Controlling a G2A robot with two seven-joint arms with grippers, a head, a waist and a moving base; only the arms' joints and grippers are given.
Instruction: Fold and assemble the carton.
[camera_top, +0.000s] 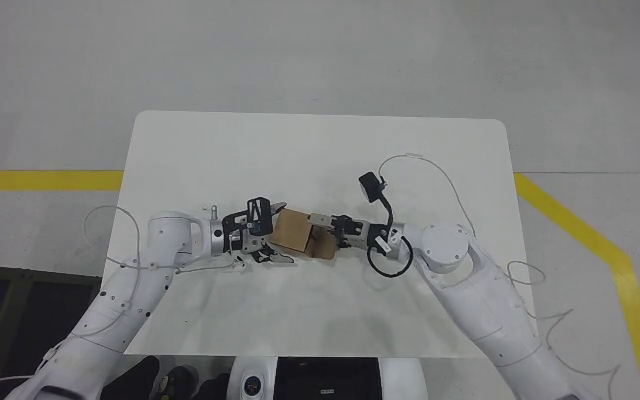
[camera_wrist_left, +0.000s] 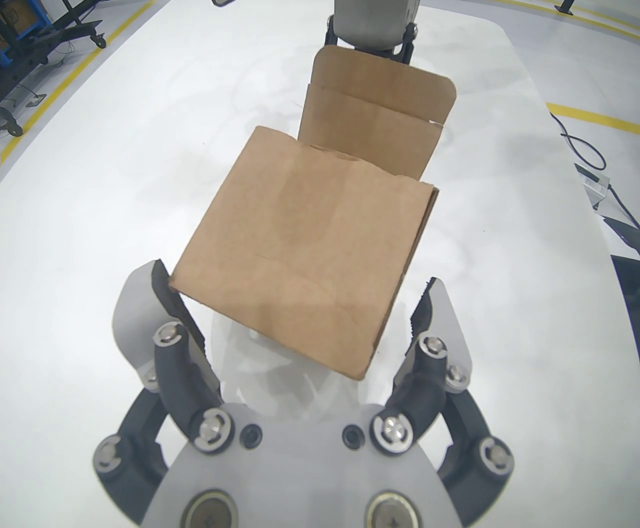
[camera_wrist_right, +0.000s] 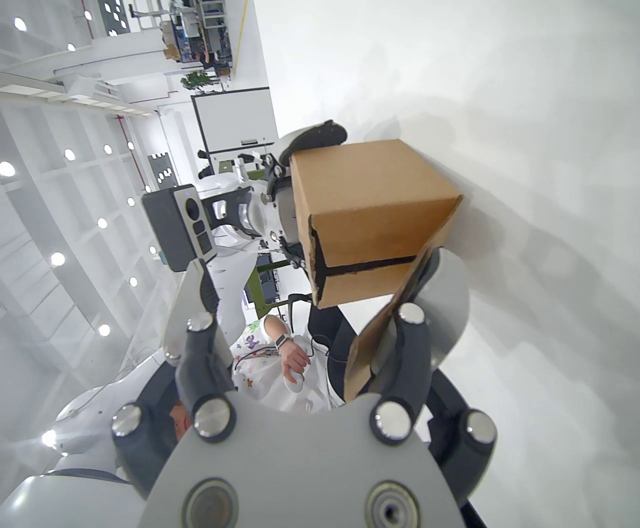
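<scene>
The carton (camera_top: 298, 234) lies in the middle of the desk (camera_top: 320, 150), between both claws. It already looks like a box. One big flap (camera_wrist_left: 382, 95) is not tucked in yet. The left claw (camera_wrist_left: 295, 287) is wide open around the carton and holds nothing. The right claw (camera_wrist_right: 320, 270) is wide open too, with the flap leaning on it.

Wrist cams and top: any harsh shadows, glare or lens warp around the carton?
Left wrist view: carton evenly lit, faint shadow beneath it on the table, table edge bowed by the lens. Right wrist view: soft carton shadow, bright ceiling lamps behind. Top view: flat light, no glare.
</scene>
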